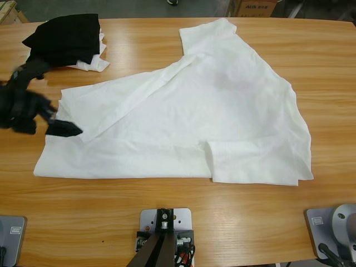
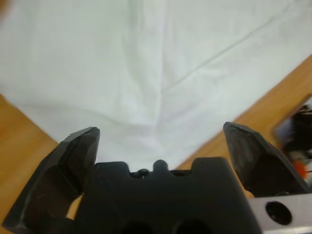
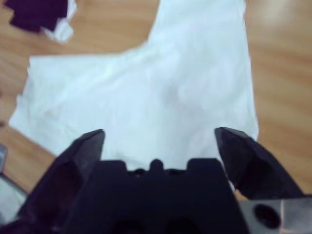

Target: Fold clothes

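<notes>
A lab or workshop set up for robot trials: a long wooden counter carries a camera rig, and beyond its far edge a grey floor shows, with a cardboard box and a wooden pallet standing on it.

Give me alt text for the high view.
A large wrinkled white cotton T-shirt lies partly folded across a long wooden table. The left gripper reaches its left edge, and a small folded black garment sits at the far left corner.
</notes>
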